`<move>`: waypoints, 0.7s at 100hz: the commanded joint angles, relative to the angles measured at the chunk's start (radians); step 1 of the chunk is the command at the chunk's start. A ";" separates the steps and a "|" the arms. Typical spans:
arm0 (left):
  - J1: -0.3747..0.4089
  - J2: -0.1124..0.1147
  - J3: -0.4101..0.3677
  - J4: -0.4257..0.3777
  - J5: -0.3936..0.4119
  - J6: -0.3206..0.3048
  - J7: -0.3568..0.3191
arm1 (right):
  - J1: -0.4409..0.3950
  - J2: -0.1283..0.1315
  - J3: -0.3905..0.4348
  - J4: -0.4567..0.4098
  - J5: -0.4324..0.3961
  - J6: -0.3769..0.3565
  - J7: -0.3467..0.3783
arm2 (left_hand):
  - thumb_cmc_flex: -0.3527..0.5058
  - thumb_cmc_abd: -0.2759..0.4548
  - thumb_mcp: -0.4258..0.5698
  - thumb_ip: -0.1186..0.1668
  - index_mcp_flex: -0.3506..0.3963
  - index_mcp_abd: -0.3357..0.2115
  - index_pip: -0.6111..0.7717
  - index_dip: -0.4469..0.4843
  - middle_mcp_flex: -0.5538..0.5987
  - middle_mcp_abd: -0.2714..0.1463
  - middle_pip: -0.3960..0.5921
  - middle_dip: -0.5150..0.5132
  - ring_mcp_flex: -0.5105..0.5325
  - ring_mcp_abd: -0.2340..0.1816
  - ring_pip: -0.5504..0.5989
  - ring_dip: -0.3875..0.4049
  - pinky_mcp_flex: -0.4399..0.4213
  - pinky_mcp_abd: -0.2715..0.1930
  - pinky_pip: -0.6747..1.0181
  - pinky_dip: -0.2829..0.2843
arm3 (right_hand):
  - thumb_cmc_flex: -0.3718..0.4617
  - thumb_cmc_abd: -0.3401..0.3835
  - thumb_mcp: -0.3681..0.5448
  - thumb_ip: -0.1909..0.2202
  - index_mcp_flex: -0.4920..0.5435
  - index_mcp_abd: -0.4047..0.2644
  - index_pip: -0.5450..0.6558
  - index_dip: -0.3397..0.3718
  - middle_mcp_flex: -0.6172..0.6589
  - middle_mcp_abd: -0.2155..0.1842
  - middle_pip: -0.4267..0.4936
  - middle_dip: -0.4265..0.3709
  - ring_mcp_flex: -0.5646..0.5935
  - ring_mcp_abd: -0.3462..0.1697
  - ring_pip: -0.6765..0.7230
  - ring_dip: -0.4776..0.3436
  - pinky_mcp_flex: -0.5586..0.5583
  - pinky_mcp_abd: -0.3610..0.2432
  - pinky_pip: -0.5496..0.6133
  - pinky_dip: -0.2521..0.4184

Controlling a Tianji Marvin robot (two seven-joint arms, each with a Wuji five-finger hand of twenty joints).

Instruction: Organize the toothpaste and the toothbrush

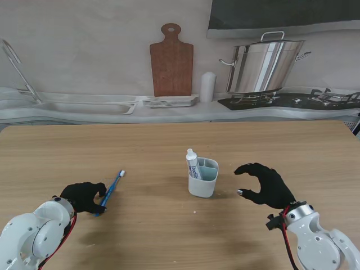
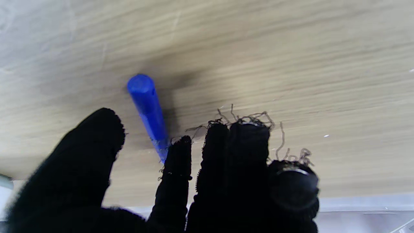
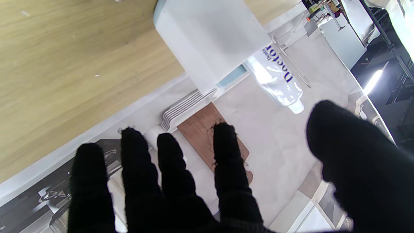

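A blue toothbrush [image 1: 114, 189] lies slanted on the wooden table at the left, its white head [image 1: 122, 173] pointing away from me. My left hand [image 1: 84, 197] is curled on the handle's near end. In the left wrist view the blue handle [image 2: 147, 103] runs in behind the index finger [image 2: 174, 168], with the thumb beside it. A pale cup holder [image 1: 203, 179] stands mid-table with the white toothpaste tube [image 1: 192, 164] upright in its left compartment. My right hand [image 1: 264, 184] hovers open just right of the cup, fingers spread. The right wrist view shows the cup [image 3: 210, 38] and the tube [image 3: 278, 74] beyond the fingers.
Behind the table's far edge runs a counter with a sink [image 1: 84, 106], a wooden cutting board [image 1: 171, 61], stacked plates [image 1: 170, 102], a white bottle [image 1: 208, 86] and a large steel pot [image 1: 264, 64] on a stove.
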 commanded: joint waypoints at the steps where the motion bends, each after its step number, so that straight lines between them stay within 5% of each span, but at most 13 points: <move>1: 0.003 0.002 0.001 0.007 0.004 -0.005 -0.017 | -0.010 -0.002 -0.001 0.000 -0.004 -0.003 0.016 | 0.026 -0.025 0.023 0.030 0.030 0.003 0.006 0.004 0.032 -0.003 0.028 0.047 0.031 -0.008 0.029 0.030 0.008 -0.055 0.062 0.017 | -0.039 0.006 -0.007 -0.005 0.022 -0.005 -0.002 -0.002 0.010 0.015 -0.007 -0.001 0.001 -0.023 -0.003 -0.021 -0.003 0.001 0.004 -0.001; 32: -0.042 0.007 0.027 0.055 0.021 -0.050 -0.004 | -0.011 -0.001 -0.001 0.000 -0.004 0.000 0.020 | 0.086 -0.075 0.146 0.036 0.099 -0.050 0.054 0.022 -0.002 -0.016 0.033 0.090 -0.007 -0.023 0.011 0.067 -0.035 -0.046 0.035 0.044 | -0.040 0.008 -0.007 -0.005 0.022 -0.005 -0.003 -0.002 0.013 0.019 -0.008 -0.002 0.005 -0.019 -0.003 -0.021 -0.003 0.002 0.003 -0.001; 49: -0.070 0.011 0.041 0.075 0.038 -0.082 0.003 | -0.012 -0.001 -0.001 -0.001 -0.001 0.003 0.023 | 0.176 -0.176 0.257 -0.062 0.146 -0.112 0.121 -0.006 -0.036 -0.020 0.047 0.113 -0.034 -0.040 0.002 0.106 -0.063 -0.039 0.003 0.087 | -0.039 0.008 -0.007 -0.005 0.022 -0.005 -0.004 -0.003 0.014 0.022 -0.009 -0.002 0.004 -0.018 -0.004 -0.022 -0.004 0.003 0.003 -0.002; 63: -0.083 0.012 0.044 0.079 0.054 -0.098 0.004 | -0.013 -0.001 -0.001 -0.001 -0.001 0.004 0.024 | 0.211 -0.199 0.271 -0.084 0.166 -0.137 0.142 -0.024 -0.050 -0.019 0.050 0.118 -0.047 -0.038 0.002 0.114 -0.075 -0.032 -0.002 0.097 | -0.039 0.008 -0.006 -0.004 0.024 -0.002 -0.003 -0.003 0.015 0.022 -0.010 -0.003 0.006 -0.017 -0.004 -0.022 -0.001 0.003 0.003 -0.001; 70: -0.088 0.013 0.045 0.078 0.057 -0.104 -0.001 | -0.013 0.000 -0.001 -0.001 0.001 0.006 0.026 | 0.171 -0.176 0.265 -0.084 0.151 -0.107 0.130 -0.037 -0.066 -0.014 0.042 0.113 -0.059 -0.039 -0.003 0.115 -0.087 -0.035 -0.008 0.101 | -0.040 0.008 -0.007 -0.005 0.025 -0.002 -0.004 -0.003 0.016 0.022 -0.010 -0.003 0.006 -0.017 -0.004 -0.022 -0.002 0.004 0.003 -0.001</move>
